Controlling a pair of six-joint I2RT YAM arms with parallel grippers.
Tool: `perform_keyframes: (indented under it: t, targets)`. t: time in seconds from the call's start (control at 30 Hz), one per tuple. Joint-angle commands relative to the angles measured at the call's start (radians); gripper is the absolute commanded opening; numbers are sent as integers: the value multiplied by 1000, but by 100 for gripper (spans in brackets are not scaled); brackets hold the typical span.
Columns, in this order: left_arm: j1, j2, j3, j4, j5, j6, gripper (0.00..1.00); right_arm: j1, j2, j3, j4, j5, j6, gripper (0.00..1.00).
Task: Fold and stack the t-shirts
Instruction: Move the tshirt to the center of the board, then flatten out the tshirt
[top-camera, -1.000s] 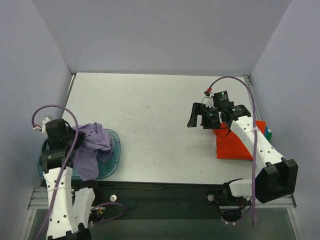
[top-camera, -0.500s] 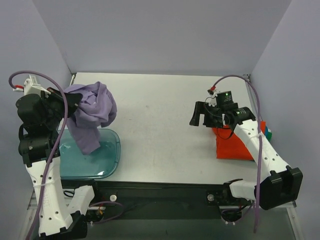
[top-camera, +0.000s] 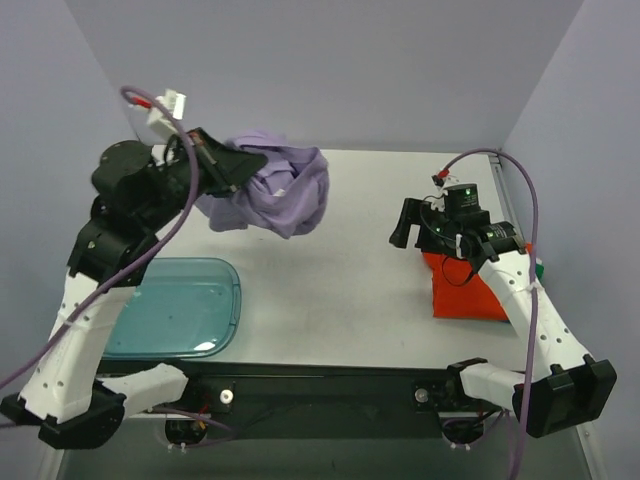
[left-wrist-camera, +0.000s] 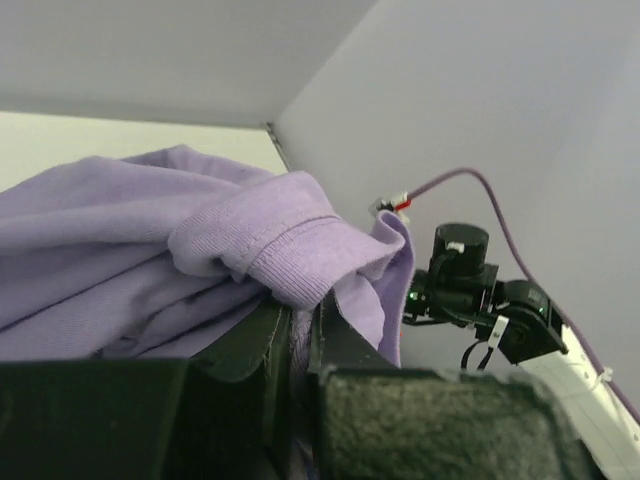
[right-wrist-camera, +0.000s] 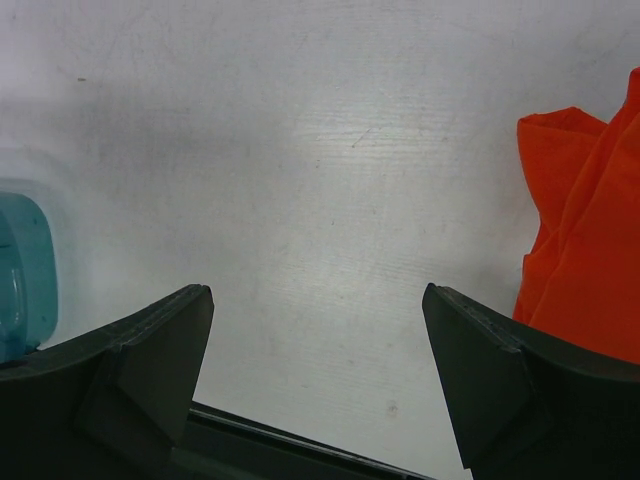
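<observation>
Top view: my left gripper (top-camera: 236, 166) is raised over the far left of the table (top-camera: 330, 280), pinching the bunched purple t-shirt (top-camera: 285, 195), which hangs clear of the blue tray (top-camera: 190, 310). My right gripper (top-camera: 412, 226) is spread wide beside the orange t-shirt (top-camera: 465, 295), which lies at the right edge.
Left wrist: jaws pressed together on purple cloth.
Right wrist: jaws apart, nothing between them; orange cloth at right.

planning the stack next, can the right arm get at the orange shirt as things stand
Probably yes: the right gripper hangs open and empty just beside the orange shirt, and nothing lies on top of it.
</observation>
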Motion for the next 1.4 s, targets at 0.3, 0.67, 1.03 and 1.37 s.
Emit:
perform_keyframes:
  t: [0.3, 0.67, 1.03, 1.37]
  targets:
    - [-164, 385, -279, -140, -222, -25, 62, -14, -106, -107, -36, 60, 51, 90]
    - [-162, 522, -393, -212, -110, 27, 64, -9, 7, -200, -59, -2, 43, 89]
    - [-197, 444, -385, -8, -28, -1, 62, -23, 181, -177, -58, 86, 70, 89]
    - [-295, 781, -14, -104, 76, 150, 63, -67, 285, -150, -33, 57, 71, 84]
